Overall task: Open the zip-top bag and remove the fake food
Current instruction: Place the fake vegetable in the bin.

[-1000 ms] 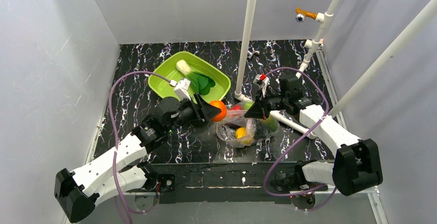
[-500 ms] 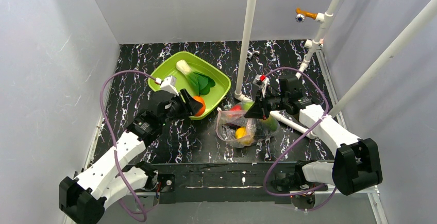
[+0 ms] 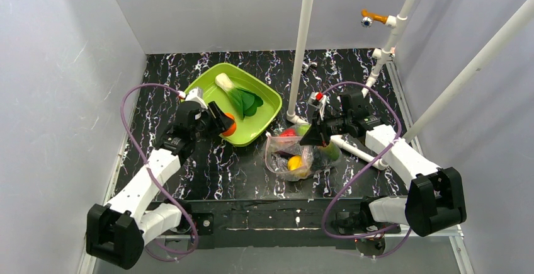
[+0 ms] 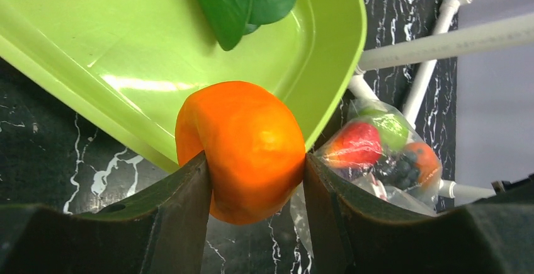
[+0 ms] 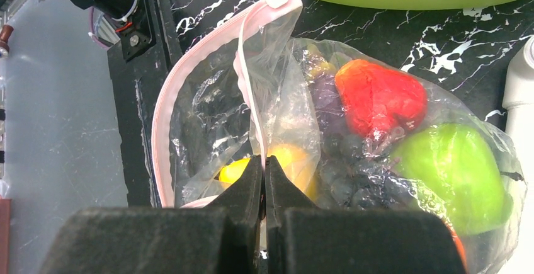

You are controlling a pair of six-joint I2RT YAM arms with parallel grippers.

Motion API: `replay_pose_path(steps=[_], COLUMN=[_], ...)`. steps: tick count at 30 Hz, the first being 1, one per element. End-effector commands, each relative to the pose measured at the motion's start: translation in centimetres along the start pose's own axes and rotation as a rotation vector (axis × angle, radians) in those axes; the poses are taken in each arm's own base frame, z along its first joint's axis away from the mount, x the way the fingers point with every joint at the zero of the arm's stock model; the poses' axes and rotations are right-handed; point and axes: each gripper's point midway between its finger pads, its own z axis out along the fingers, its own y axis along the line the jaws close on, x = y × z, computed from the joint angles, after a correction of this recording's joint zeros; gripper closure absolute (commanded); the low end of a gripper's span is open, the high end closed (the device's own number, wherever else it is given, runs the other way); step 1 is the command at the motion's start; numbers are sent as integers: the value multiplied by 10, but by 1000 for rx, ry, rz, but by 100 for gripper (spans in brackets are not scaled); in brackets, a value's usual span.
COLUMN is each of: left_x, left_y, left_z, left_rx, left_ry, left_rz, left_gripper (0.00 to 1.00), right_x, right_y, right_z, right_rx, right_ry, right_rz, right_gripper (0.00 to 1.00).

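Observation:
My left gripper [image 4: 255, 167] is shut on an orange fake fruit [image 4: 242, 145], holding it over the near edge of the lime-green tray [image 3: 264, 119]. A leafy green with a white stalk [image 3: 242, 101] lies in that tray. The clear zip-top bag [image 3: 296, 154] rests on the table to the right, its pink zip strip [image 5: 189, 63] parted. Inside it I see a red fruit [image 5: 378, 97], a green apple [image 5: 456, 173], a yellow lemon [image 5: 286, 160] and dark grapes [image 5: 352, 182]. My right gripper [image 5: 264, 164] is shut on the bag's upper lip.
A white upright pipe [image 3: 303, 41] stands just behind the bag, at the tray's right corner. A slanted white pipe [image 3: 466, 72] with orange and blue taps runs along the right side. Grey walls close in the black marbled table [image 3: 189, 173].
My left arm has carried the orange leftward, from beside the bag's mouth to the near rim of the green tray. The right gripper has stayed put on the bag.

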Motion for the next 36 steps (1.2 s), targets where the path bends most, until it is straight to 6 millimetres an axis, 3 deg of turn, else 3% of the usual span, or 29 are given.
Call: replay_pose_path(steps=[1, 13, 23, 36], left_x=[-22, -43, -43, -43], left_y=[-6, 32, 61, 83], left_z=[4, 48, 81, 108], left_rx=[37, -63, -164, -229], left_ry=[-20, 49, 146, 209], left_rz=[-6, -89, -145, -176], left_gripper=[100, 100, 100, 81], right_x=[-10, -9, -8, -7], right_y=[1, -2, -4, -7], right_z=[-2, -5, -6, -7], right_rx=[-8, 7, 18, 22], right_ry=[2, 9, 20, 27], right_rz=[-61, -78, -88, -86], right_gripper=[99, 99, 99, 99])
